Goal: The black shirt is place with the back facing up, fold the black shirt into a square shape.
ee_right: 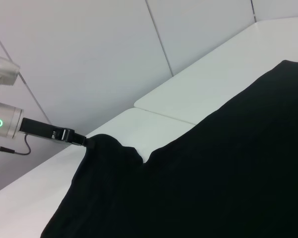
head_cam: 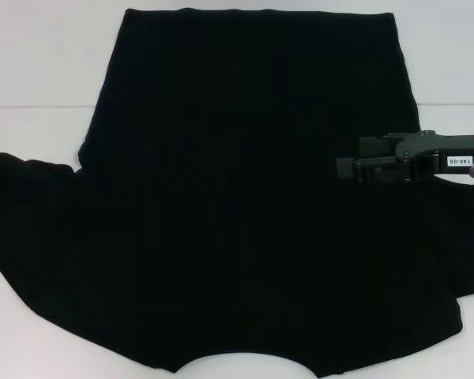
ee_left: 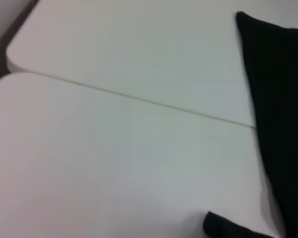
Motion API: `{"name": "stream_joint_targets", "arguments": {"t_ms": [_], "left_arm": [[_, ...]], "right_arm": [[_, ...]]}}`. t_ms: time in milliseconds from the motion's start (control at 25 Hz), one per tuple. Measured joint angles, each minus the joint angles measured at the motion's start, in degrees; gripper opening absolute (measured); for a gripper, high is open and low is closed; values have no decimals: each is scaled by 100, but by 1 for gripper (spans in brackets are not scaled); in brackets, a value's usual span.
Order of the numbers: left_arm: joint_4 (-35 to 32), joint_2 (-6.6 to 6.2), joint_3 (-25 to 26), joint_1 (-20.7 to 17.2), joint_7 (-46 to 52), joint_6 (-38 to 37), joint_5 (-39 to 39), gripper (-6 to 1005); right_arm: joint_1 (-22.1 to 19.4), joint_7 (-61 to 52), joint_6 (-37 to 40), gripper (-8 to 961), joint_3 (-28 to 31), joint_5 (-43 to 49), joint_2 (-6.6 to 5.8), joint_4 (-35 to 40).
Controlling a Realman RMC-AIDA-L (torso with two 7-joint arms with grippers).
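Right gripper [head_cam: 355,167] over the black shirt's [head_cam: 245,205] right edge, fingers wide open, near level; cannot tell whether cloth is caught between them. Left gripper [ee_right: 79,140] at the shirt's left sleeve, tip against the raised cloth; closed on it. Shirt spread flat, plain side up, across the white table [head_cam: 31,71], covering most of it; table seam [ee_left: 139,99] runs out from under the shirt's left edge.

Plain black shirt [head_cam: 245,205], white table [head_cam: 31,63]
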State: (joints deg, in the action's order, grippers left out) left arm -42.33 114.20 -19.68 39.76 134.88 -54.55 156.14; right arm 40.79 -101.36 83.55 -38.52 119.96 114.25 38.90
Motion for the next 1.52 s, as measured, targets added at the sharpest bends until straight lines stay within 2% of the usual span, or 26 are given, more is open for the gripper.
{"name": "stream_joint_targets", "arguments": {"t_ms": [240, 480, 880, 960, 1080, 1160, 1280, 1440, 1520], "left_arm": [[-255, 3, 17, -49, -18, -943, -179, 21], [-388, 89, -1, 66, -372, -1741, -946, 21], [-338, 547, -770, 214, -580, -1631, -1749, 20], [-258, 591, -803, 201, -822, -1774, -2129, 20], [137, 578, -818, 196, -1535, -2266, -2921, 20], [378, 558, -819, 205, -1875, -2505, -3307, 49], [468, 567, -819, 205, -1999, -2543, -3457, 93], [378, 570, -791, 151, -2134, -2633, -3560, 357], [364, 566, -789, 89, -2380, -2817, -3812, 456]], "right_arm": [[-1, 2, -34, 914, 3, 0, 1, -7], [-2, 2, -56, 914, 3, -1, 0, 24], [-10, 8, -75, 915, 24, -8, 0, 26], [-8, 9, -76, 914, 29, -9, 0, 28], [-6, 9, -92, 914, 88, -9, -2, 34], [-4, 6, -116, 915, 152, -9, -17, 37], [5, -38, -133, 915, 294, -9, -59, 43], [5, -147, -151, 914, 517, -8, -155, 47], [-12, -417, -177, 914, 579, -6, -277, 48]]}}
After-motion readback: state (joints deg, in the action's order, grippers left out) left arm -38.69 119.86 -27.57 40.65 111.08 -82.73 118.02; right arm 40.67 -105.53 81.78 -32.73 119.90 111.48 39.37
